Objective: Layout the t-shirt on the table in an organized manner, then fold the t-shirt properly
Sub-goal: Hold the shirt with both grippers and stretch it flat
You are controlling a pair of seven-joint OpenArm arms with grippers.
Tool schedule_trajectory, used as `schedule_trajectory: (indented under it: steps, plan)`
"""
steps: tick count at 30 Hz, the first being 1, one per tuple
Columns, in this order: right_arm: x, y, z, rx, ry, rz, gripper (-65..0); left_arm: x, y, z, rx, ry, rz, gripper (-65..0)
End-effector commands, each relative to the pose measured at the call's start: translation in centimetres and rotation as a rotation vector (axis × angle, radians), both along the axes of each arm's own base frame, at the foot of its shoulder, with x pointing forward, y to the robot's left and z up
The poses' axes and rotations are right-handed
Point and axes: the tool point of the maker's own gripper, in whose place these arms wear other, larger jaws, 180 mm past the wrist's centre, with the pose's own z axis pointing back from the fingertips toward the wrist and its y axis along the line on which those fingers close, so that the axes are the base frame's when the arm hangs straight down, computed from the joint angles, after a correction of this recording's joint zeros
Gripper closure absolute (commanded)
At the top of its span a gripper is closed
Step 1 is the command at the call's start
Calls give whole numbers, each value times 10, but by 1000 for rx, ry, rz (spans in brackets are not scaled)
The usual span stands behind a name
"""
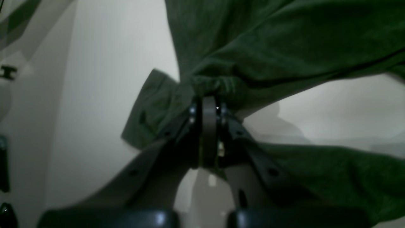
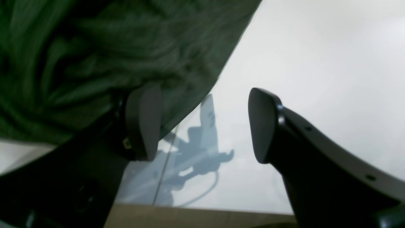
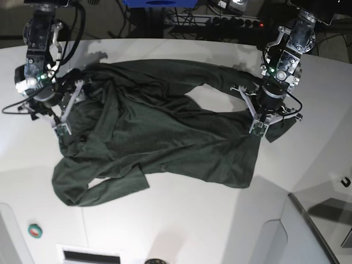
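The dark green t-shirt [image 3: 159, 126] lies rumpled and spread across the white table [image 3: 192, 220], one sleeve folded under at the near left. My left gripper [image 3: 258, 127] is at the shirt's right edge. In the left wrist view it [image 1: 208, 98] is shut on a bunched fold of the t-shirt [image 1: 284, 41], slightly above the table [image 1: 110, 63]. My right gripper [image 3: 63, 129] is at the shirt's left edge. In the right wrist view it [image 2: 202, 123] is open, one finger [image 2: 142, 123] well above the t-shirt [image 2: 79, 63], and bare table [image 2: 316, 47] shows in the gap.
A grey angled panel [image 3: 308, 231] sits at the table's near right corner, with a small black hook [image 3: 345, 182] beside it. A small teal round object [image 3: 36, 231] lies near the front left. Cables and a power strip [image 3: 236, 22] run behind the table.
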Motion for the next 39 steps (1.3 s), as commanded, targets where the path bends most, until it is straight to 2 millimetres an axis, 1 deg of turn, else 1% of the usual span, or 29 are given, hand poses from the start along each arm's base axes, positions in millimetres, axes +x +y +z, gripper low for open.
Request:
schedule_trajectory:
  steps: [1, 5, 8, 11, 12, 14, 17, 19, 20, 21, 22, 23, 24, 25, 26, 29, 30, 31, 36, 38, 39]
  plan:
    - [13, 1, 6, 6, -33, -2, -390, 8, 6, 11, 15, -44, -1, 0]
    - [19, 2, -2, 17, -8, -4, -390, 7, 6, 11, 15, -42, -1, 0]
    - [20, 19, -4, 21, -1, 51, -390, 8, 7, 11, 17, -43, 4, 0]
    - [18, 29, -12, 28, 21, 81, -390, 8, 7, 11, 17, -43, 4, 0]
    - [17, 30, -15, 32, 30, 83, -390, 8, 7, 11, 17, -43, 4, 0]
    - [24, 31, -19, 37, 38, 83, -390, 8, 7, 11, 16, -45, 3, 0]
    - [28, 32, -29, 47, 68, 81, -390, 8, 7, 11, 16, -45, 3, 0]
    - [27, 30, -35, 52, 90, 73, -383, 8, 8, 12, 16, -45, 5, 0]
    - [29, 29, -36, 54, 91, 69, -354, 8, 8, 12, 16, -45, 5, 0]
    - [29, 28, -36, 54, 91, 67, -302, 8, 8, 12, 16, -45, 5, 0]
    - [28, 27, -36, 52, 95, 69, -212, 8, 8, 11, 17, -44, 5, 0]
    - [27, 27, -37, 50, 101, 69, -99, 8, 8, 11, 17, -44, 5, 0]
    - [27, 27, -36, 49, 98, 68, 0, 8, 8, 11, 17, -44, 5, 0]
    - [27, 26, -33, 46, 89, 68, 0, 8, 8, 11, 17, -44, 5, 0]
    - [24, 26, -30, 42, 79, 69, -24, 8, 8, 11, 17, -44, 5, 0]
    - [23, 23, -12, 25, 22, 67, -2, 8, 9, 12, 19, -45, 6, 0]
    - [22, 20, -6, 19, 8, 59, -5, 8, 9, 12, 19, -45, 6, 0]
    - [20, 9, -1, 7, 2, 25, -6, 8, 9, 12, 19, -45, 6, 0]
    - [3, -59, 6, -25, 2, -196, -6, 8, 9, 12, 20, -46, 5, 0]
    - [-6, -84, 10, -38, -4, -276, -6, 9, 8, 14, 18, -50, 4, 0]
    - [-7, -93, 13, -41, -12, -309, -6, 9, 8, 14, 16, -51, 3, 0]
